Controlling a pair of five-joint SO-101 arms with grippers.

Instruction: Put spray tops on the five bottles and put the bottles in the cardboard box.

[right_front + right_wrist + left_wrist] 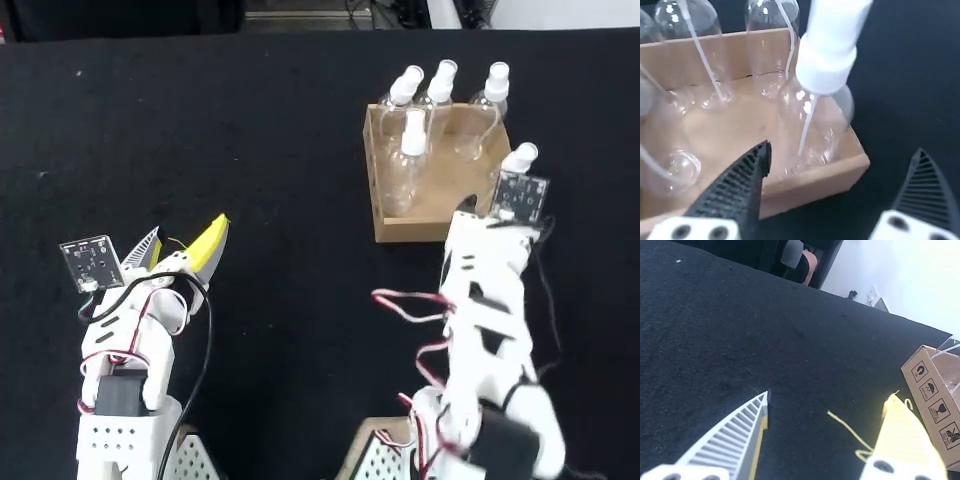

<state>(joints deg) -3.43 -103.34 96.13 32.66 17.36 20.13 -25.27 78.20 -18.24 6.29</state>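
- The cardboard box (410, 228) sits on the black table (250, 130) ahead of the right arm; all five bottles stand in it, each wearing a white spray top, so the task looks all but finished
- The corner bottle (812, 115) has its base inside the box's near right corner, and its spray top (832, 35) leans out over the wall, though the other four leave much of the box floor empty
- The right gripper (842, 150) hangs just before this bottle, jaws spread wide and gripping nothing, which reads as a release
- The left gripper (829, 396) is wide open and empty over bare table, well apart from the box, likely parked clear of the work
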